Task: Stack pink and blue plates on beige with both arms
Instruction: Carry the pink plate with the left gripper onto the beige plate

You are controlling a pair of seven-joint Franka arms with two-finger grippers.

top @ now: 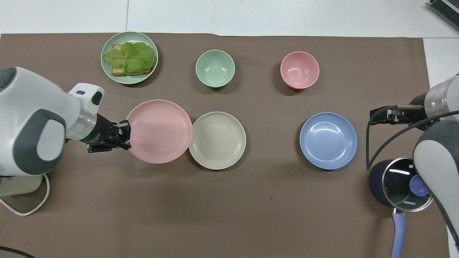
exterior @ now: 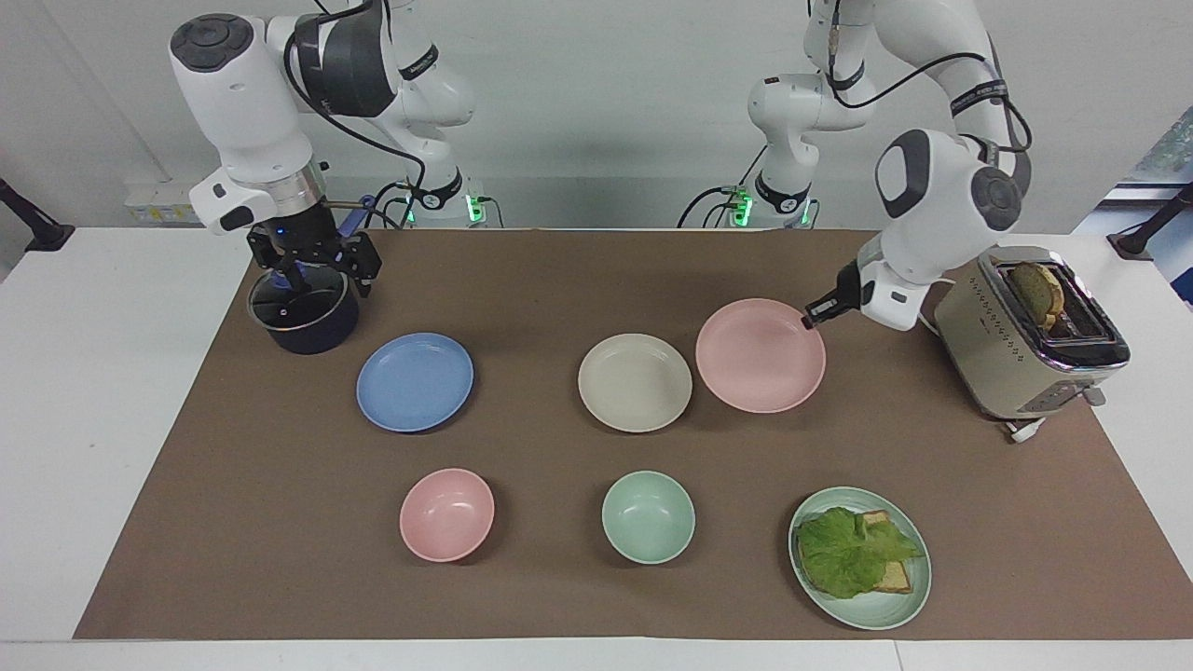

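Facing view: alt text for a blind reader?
The left end effector holds a round pale pink plate by its rim, raised beside the round cream-beige plate. The right end effector hangs open over a dark lidded pot.
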